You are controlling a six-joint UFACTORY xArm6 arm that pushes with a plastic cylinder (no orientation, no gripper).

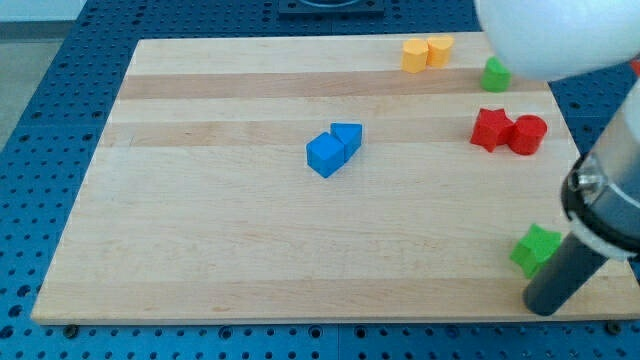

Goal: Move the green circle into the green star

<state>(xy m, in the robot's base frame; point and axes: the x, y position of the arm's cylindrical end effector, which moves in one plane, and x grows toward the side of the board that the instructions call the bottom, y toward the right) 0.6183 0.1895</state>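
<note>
No pincer on this arm: it ends in a plain dark rod, so there is nothing to open, close or hold. My tip [545,303] sits at the view's bottom right, close to the board's lower edge, just below and to the right of the green star [535,249]. The rod overlaps the star's right side in the picture; whether tip and star actually touch, I cannot tell.

Green circle [494,75] is at the view's upper right, well apart from the star, which lies far below it on the same side of the board. Its shape is hard to confirm: small, and partly crowded by a big blurred white arm part [560,35] cutting across the top right corner.

Between the two green blocks: red star [490,129] and red cylinder [527,134], side by side, touching. Near the top edge, two yellow blocks [426,53] pressed together; exact shapes unclear. Near the middle, blue cube [325,155] and blue triangle [347,136], touching.

Rod's upper housing is cut off by the view's right edge.

Surface: pale wooden board [220,240] with lengthwise grain bands, lying on a blue perforated table [60,110]. A dark fixture shows at the top edge, too cropped to identify.
</note>
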